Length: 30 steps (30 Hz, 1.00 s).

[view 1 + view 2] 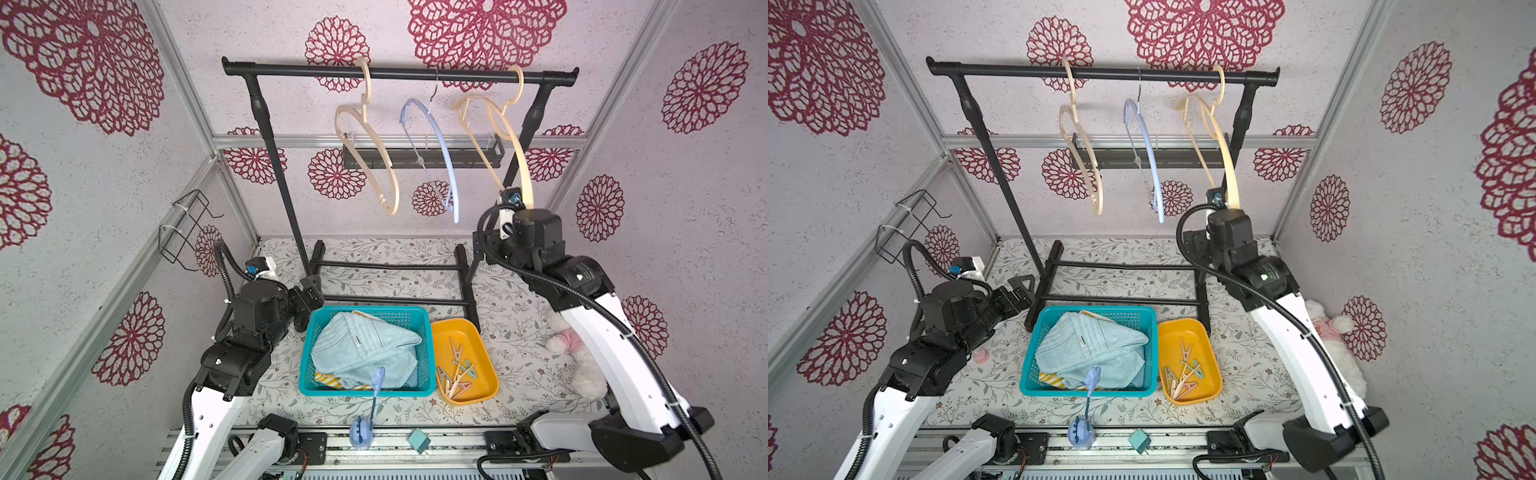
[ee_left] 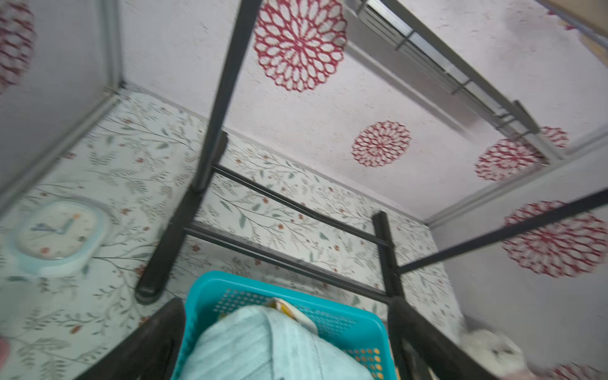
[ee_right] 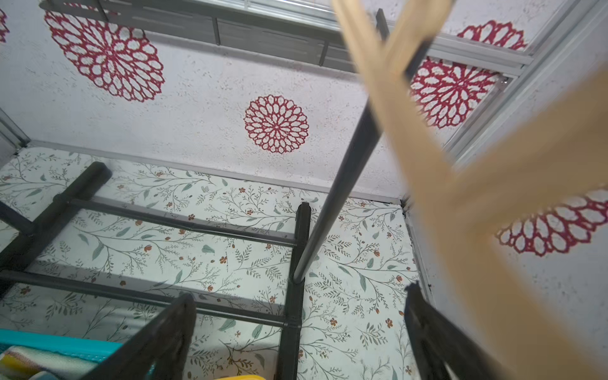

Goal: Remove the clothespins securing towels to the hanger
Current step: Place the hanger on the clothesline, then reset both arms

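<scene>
Three bare hangers hang on the black rack (image 1: 399, 72): a beige one (image 1: 374, 141), a blue one (image 1: 440, 145) and a second beige one (image 1: 507, 137). The towels (image 1: 365, 345) lie piled in the teal basket (image 1: 305, 361), light blue on top with a yellow-striped edge (image 1: 328, 380) below. Several clothespins (image 1: 457, 370) lie in the yellow tray (image 1: 488, 361). My left gripper (image 1: 309, 293) (image 2: 286, 302) stands open by the basket's far left corner. My right gripper (image 1: 1192, 245) (image 3: 301, 294) is open and empty, just below the right beige hanger's (image 3: 427, 148) lower end.
The rack's black base bars (image 1: 395, 266) cross the floral table behind the basket. A white plush toy (image 1: 582, 361) lies at the right wall, and a clock (image 2: 56, 233) at the left. A wire holder (image 1: 187, 228) is fixed to the left wall. A blue stand (image 1: 361, 432) sits at the front edge.
</scene>
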Tool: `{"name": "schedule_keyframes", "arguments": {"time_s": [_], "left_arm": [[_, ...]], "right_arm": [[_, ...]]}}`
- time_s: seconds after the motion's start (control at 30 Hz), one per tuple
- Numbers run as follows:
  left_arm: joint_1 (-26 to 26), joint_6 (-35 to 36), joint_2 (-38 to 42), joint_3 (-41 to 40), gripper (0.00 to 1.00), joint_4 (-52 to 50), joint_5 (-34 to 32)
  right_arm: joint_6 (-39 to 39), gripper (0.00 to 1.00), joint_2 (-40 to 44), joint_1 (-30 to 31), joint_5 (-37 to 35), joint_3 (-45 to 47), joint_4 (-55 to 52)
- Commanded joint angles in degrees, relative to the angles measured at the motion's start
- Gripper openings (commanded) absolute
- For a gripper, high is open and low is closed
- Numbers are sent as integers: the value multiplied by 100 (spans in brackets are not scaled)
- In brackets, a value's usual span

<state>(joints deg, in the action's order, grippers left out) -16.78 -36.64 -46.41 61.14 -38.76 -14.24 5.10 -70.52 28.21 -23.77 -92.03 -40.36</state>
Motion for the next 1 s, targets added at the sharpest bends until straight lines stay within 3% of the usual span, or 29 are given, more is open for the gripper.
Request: {"name": "schedule_keyframes", "arguments": {"time_s": [0.0, 0.13, 0.27, 0.37, 0.47, 0.57, 0.6, 0.63, 0.77, 0.83, 0.9, 0.97], "left_arm": [[-15, 550, 18, -451, 97, 111, -1568], [-14, 1324, 27, -1586, 97, 1403, -2424], [20, 2688, 45, -3183, 97, 3985, -2845], [414, 2988, 36, -4074, 97, 5504, -2466], [960, 2925, -206, -4624, 97, 6377, -1872], [1297, 2944, -795, -4890, 97, 7151, -1461], [1346, 3025, -1008, -4922, 97, 7387, -1331], [1393, 3072, -1271, -4921, 97, 7606, -1189], [1662, 3268, -2321, -4717, 97, 8567, -636], [1831, 3255, -2733, -4536, 97, 8844, -363], [2036, 3164, -3125, -4403, 97, 9040, 289], [2085, 3257, -3789, -4245, 97, 9374, 459]], "right_arm": [[391, 99, 626, -19, -160, 1115, 757], [387, 99, 1351, -54, -539, 3243, 1965], [-281, 99, 1872, -173, -1262, 5716, 4536], [-330, 99, 1891, -588, -1280, 6893, 6279], [-303, 99, 1053, -1314, -1081, 7638, 7972], [-409, 98, -243, -1726, -975, 8021, 9728], [-488, 98, -322, -1698, -921, 7933, 9661], [-658, 98, -452, -1801, -512, 8011, 10071], [-892, 98, -1605, -1959, -108, 8160, 11817], [-675, 98, -1351, -2112, 84, 8083, 11246], [-493, 99, -1531, -2219, -90, 8049, 11375], [-559, 99, -1859, -2206, -102, 7929, 11497]]}}
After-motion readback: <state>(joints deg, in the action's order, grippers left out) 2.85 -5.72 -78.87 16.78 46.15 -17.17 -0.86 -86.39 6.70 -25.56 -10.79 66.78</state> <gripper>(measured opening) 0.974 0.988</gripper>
